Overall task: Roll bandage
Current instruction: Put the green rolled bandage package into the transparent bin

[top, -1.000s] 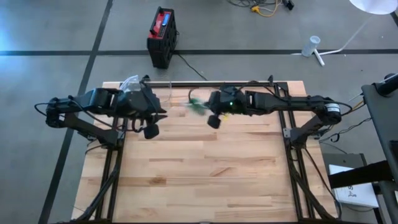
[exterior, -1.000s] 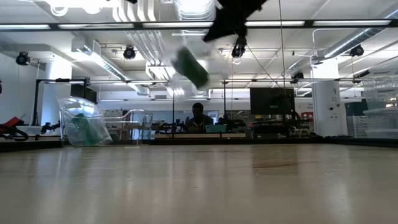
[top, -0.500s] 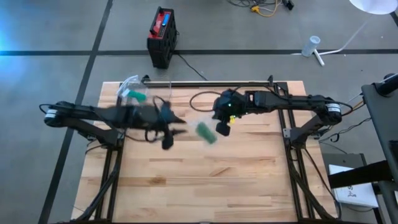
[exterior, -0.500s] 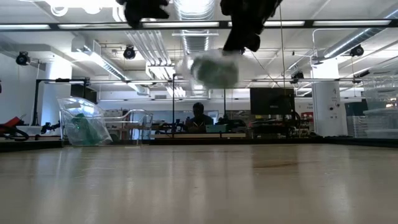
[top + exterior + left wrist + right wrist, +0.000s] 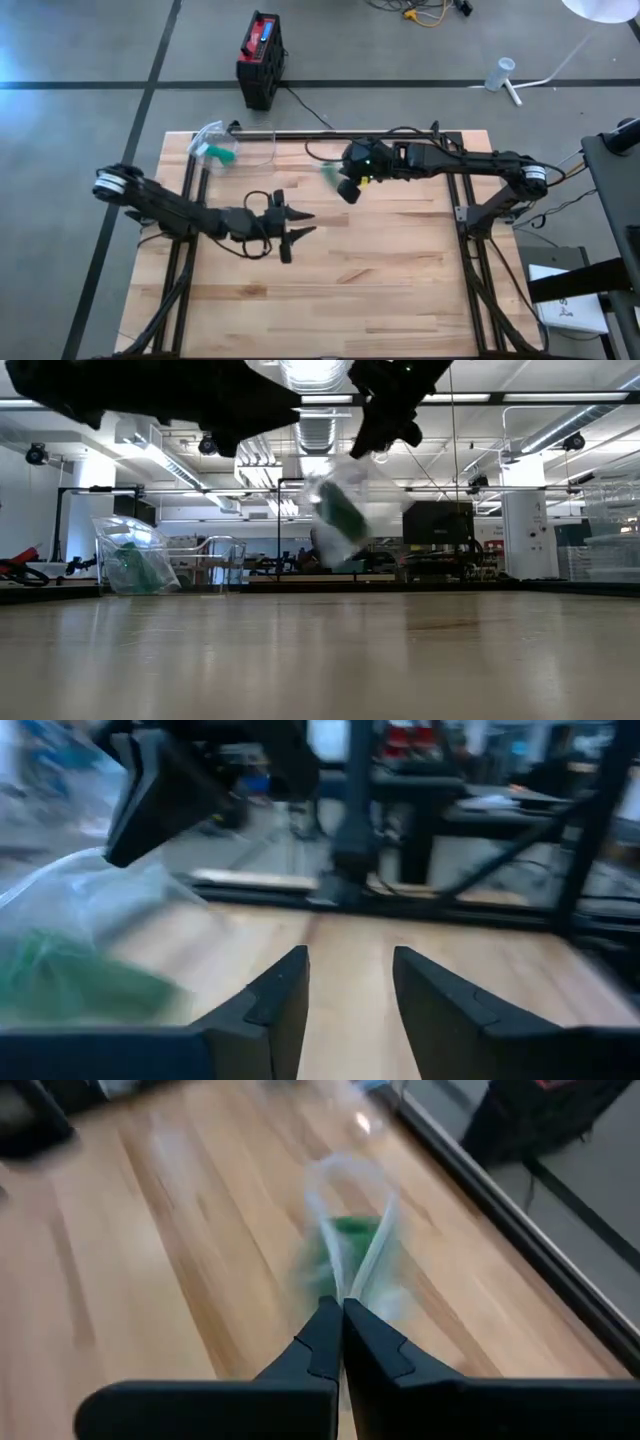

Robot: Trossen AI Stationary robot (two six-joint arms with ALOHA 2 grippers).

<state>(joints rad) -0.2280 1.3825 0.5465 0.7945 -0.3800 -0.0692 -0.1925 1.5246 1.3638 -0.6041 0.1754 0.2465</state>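
Bagged green bandage [image 5: 350, 1265], hanging aloft from right gripper [image 5: 341, 1312] near the table's [image 5: 400, 300] far edge.
Right jaws pinched on the bag; left gripper [image 5: 300, 224], parted and empty, mid-table, bag lying beyond it toward the far-left, probably upright.

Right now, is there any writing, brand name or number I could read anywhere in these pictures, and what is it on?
None can be read.
Red-and-black box on the floor beyond the table: a blue patch that may be a label, too small to read.
White sheet at the right edge of the high view: dark marks, too small to read.
Clear bag with the green bandage in the right gripper: no print visible, blurred.
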